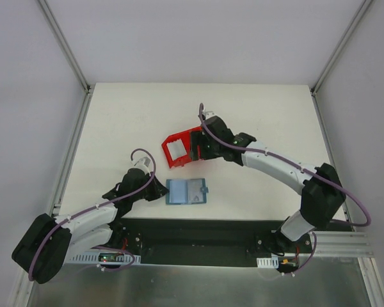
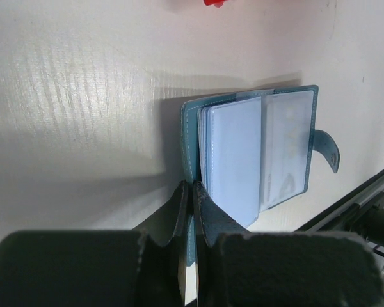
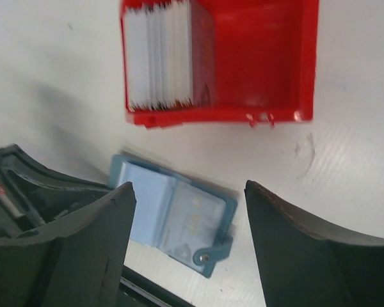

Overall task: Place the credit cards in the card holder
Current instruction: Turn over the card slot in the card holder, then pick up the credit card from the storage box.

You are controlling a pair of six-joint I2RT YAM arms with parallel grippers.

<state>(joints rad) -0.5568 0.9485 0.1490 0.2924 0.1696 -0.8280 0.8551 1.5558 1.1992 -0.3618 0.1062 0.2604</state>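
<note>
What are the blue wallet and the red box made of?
The blue wallet looks like soft leather or fake leather: stitching runs along its edge. Its inside pockets seem clear shiny plastic. The red box looks like hard, glossy plastic.

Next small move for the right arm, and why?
Probably bring the open right pincer to the credit cards stacked in the red bin and pinch one: it holds nothing, and the left pincer pins the edge of the open card holder.

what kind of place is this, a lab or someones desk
Probably a robot lab test cell: a white table walled by metal frame rails and blank panels, two arms bolted at its near edge, a red bin and card holder staged.
</note>
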